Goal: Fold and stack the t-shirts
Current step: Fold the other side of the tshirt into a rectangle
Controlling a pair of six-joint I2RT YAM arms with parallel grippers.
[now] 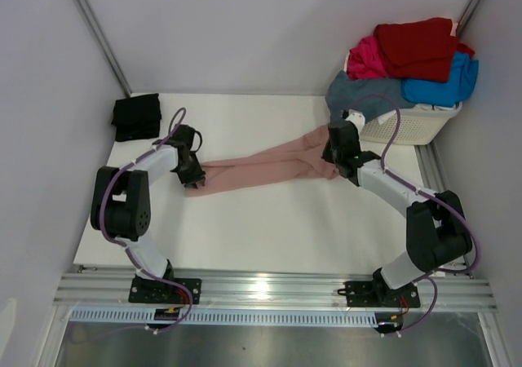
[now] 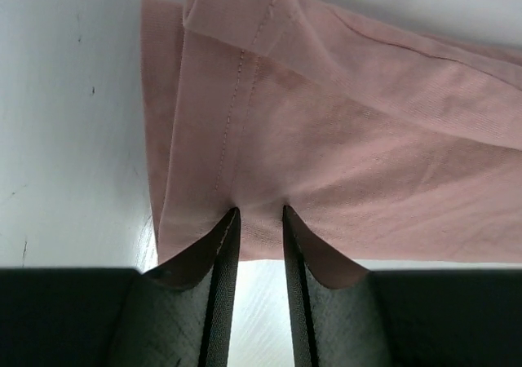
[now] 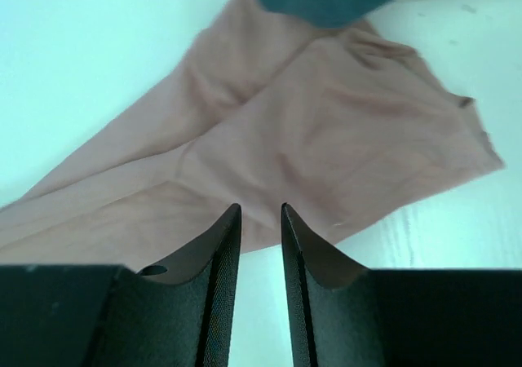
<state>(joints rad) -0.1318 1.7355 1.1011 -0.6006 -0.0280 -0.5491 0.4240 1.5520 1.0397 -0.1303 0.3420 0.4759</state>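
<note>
the pink t-shirt (image 1: 269,165) lies stretched in a long band on the tabletop (image 1: 245,228) between my arms. both jaws stand narrowly parted over its ends, pinching nothing. light, limp cotton; i'd grip the stitched hem (image 2: 232,114).

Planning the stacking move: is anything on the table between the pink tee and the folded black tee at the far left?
Nothing loose that I can see. Only the left gripper sits between the pink tee and the black tee; the table there is otherwise bare white.
</note>
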